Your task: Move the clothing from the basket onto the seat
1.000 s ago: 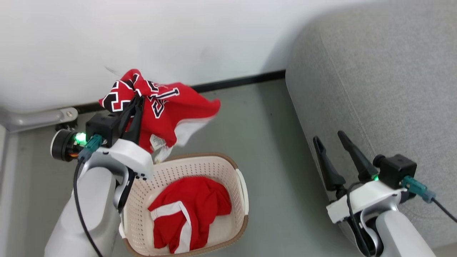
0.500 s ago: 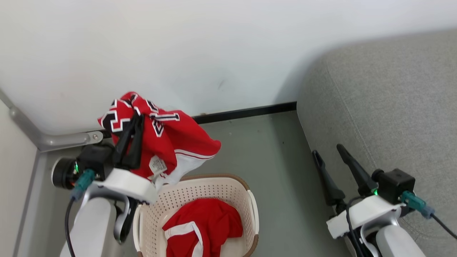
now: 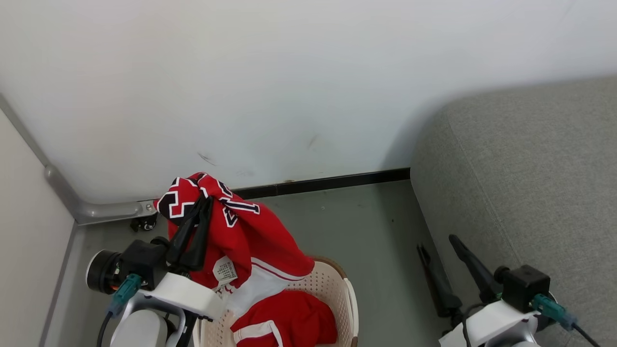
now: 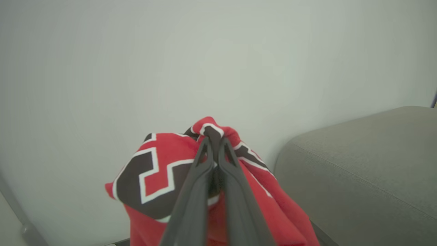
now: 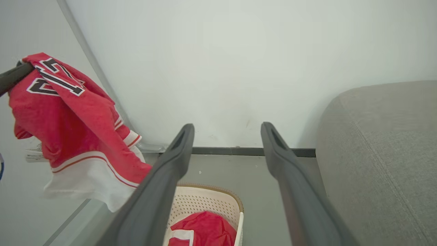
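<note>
My left gripper [image 3: 203, 202] is shut on a bunched fold of the red jersey [image 3: 250, 236] with black, white-outlined lettering. It holds the jersey up above the cream perforated basket [image 3: 349, 299], with the white hem and a label hanging down. In the left wrist view the closed fingertips [image 4: 213, 140] pinch the jersey [image 4: 153, 174] in front of the wall. A plain red piece with white trim [image 3: 294, 320] lies in the basket. My right gripper [image 3: 437, 243] stands open and empty beside the grey seat [image 3: 530, 183]. Its wrist view shows the basket [image 5: 205, 201] below and the seat [image 5: 385, 143] to the right.
A white wall [image 3: 289, 86] with a black skirting strip [image 3: 328, 183] stands close behind the basket. A grey metal rail [image 3: 96, 209] with a small caster runs along the left corner. Grey floor [image 3: 376, 226] lies between basket and seat.
The head camera has tilted up, so the whole picture has slid down. The jersey has stopped swinging and now hangs straighter from the left gripper. Both grippers keep their states.
</note>
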You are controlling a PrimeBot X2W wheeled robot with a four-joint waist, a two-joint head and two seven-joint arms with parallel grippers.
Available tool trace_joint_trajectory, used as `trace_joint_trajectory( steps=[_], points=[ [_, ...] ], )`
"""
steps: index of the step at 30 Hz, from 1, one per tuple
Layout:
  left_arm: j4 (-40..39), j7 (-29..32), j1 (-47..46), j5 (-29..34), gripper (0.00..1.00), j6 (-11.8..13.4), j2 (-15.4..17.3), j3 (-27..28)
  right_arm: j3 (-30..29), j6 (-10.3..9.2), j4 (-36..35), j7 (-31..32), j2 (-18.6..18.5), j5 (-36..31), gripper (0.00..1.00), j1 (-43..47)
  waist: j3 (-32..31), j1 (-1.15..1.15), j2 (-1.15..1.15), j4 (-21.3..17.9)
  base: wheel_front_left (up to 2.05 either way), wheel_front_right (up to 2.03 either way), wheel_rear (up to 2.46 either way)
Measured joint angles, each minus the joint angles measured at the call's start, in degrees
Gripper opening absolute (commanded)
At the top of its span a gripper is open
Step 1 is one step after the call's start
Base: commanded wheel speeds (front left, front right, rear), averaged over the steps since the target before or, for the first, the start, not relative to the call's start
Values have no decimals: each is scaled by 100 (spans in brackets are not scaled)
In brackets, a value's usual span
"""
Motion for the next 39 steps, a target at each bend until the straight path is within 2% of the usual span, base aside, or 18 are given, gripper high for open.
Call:
trace_joint_trajectory(
  steps=[15, 21, 31, 39],
  points=[
    [-988, -1, 106, -48, 0, -103, -4, -79, 99, 0, -86, 0, 4, -9, 100, 210, -116, 0, 0, 70, 0, 0, 0],
    [-1218, -1, 101, 115, 0, -189, -2, -405, 148, 0, -114, 0, 2, -109, 100, 229, -108, 0, 0, 66, 0, 0, 0],
    [-1501, -1, 63, 170, 0, -225, 11, -683, 566, 0, -599, 0, -2, -102, 100, 194, -116, 0, 0, 34, 0, 0, 0],
    [-1517, -2, -26, 314, 0, -247, 174, -1001, 1321, 3, -914, 0, -216, -110, 100, 160, -133, 0, 0, 8, 0, 0, 0]
  ],
)
